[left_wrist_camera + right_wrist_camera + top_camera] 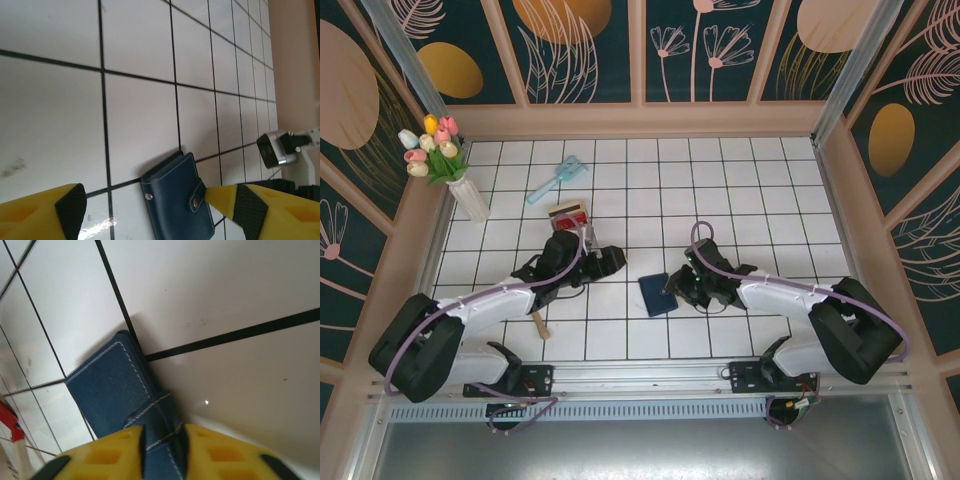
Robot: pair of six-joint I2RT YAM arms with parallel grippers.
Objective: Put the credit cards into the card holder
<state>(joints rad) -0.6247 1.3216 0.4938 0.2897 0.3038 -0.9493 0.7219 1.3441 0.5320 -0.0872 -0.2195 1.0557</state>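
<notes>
While I watched the overhead feed, the card holder [657, 294] lay closed on the white tiled worktop [770, 190], a navy fold with its snap tab fastened, roughly midway between the two arms. The right end effector [678, 288] sat at the card holder's right edge. On the right wrist camera its yellow fingers [100, 455] stood a narrow way apart, with the card holder's tab and stitched edge running down between them. I could not tell whether they were pressing on it or merely bracketing it. The left end effector [607, 261] hung just to the left of the card holder and a little beyond it, not touching it. Its wrist camera showed the jaws spread wide, the black pads [70, 207] far from each other, with nothing held and the card holder lying on the tiles past the tips. The credit cards [573, 216] I could make out were red ones, standing in a small rack [563, 208] beyond and to the left of the card holder, past the left end effector. A light blue brush [557, 180] lay farther from the card holder than the rack did. A white vase [470, 200] of tulips stood well apart from the card holder, toward the far left corner.
</notes>
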